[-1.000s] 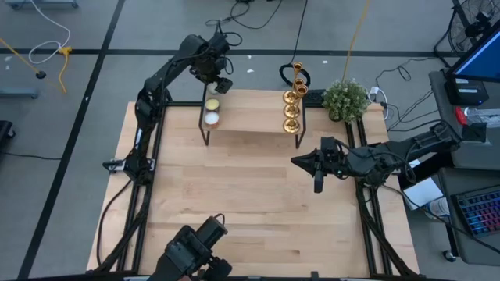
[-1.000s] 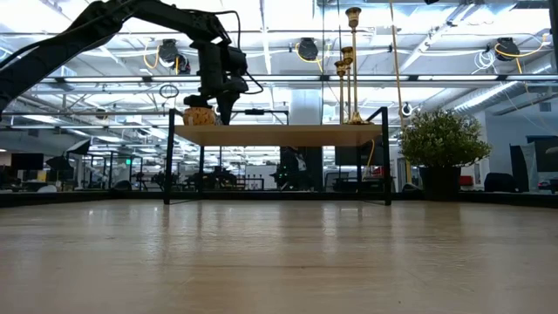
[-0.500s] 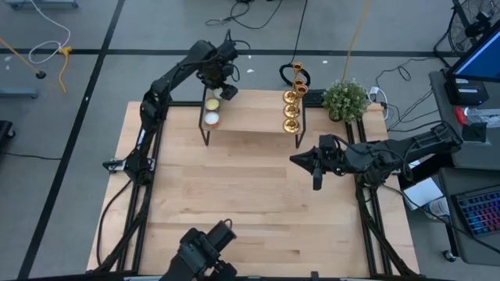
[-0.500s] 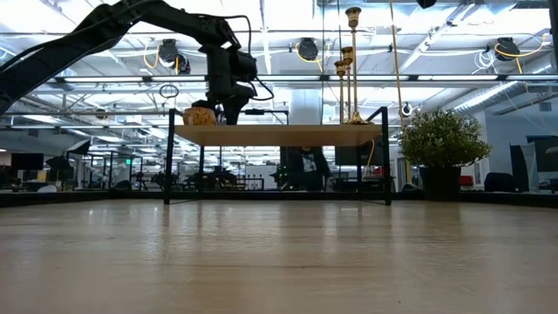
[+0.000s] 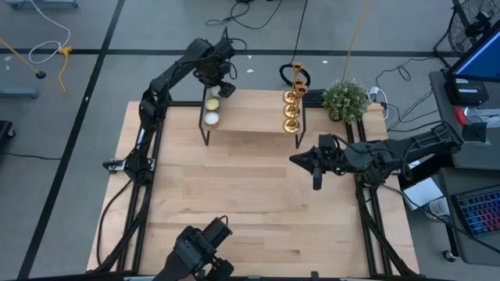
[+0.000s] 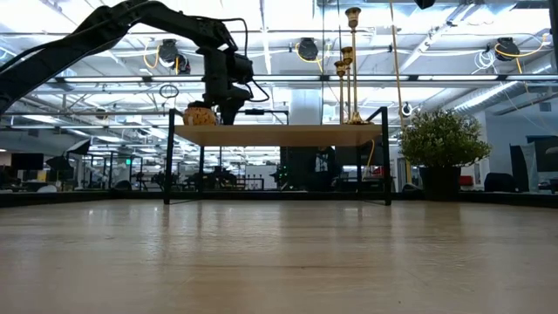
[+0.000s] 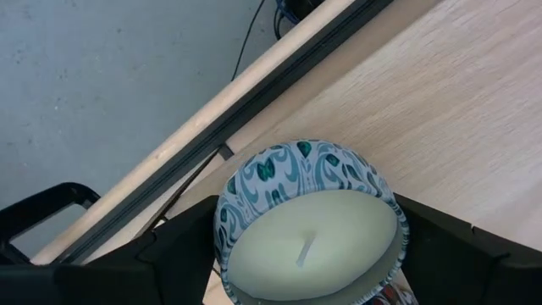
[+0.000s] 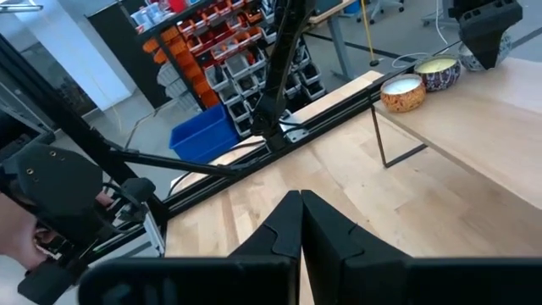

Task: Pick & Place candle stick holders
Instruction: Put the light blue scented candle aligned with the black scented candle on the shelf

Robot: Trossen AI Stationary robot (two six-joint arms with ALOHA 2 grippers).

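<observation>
Three slender shiny brass candle stick holders (image 5: pixel 292 100) stand upright at the raised wooden shelf's (image 5: pixel 254 117) right end, nearer the right gripper (image 5: pixel 316 178), jaws closed; the left gripper (image 5: pixel 223 86), jaws open, straddles a patterned candle tin (image 7: pixel 310 224).

Left gripper (image 5: pixel 221 84) raised at the far edge, jaws spread, right gripper (image 5: pixel 316 178) higher, fingers together

The candle tin (image 7: pixel 310 227) is running off the frame's bottom edge, and the left claw's fingers (image 7: pixel 169 254) beside it are possibly touching it.
</observation>
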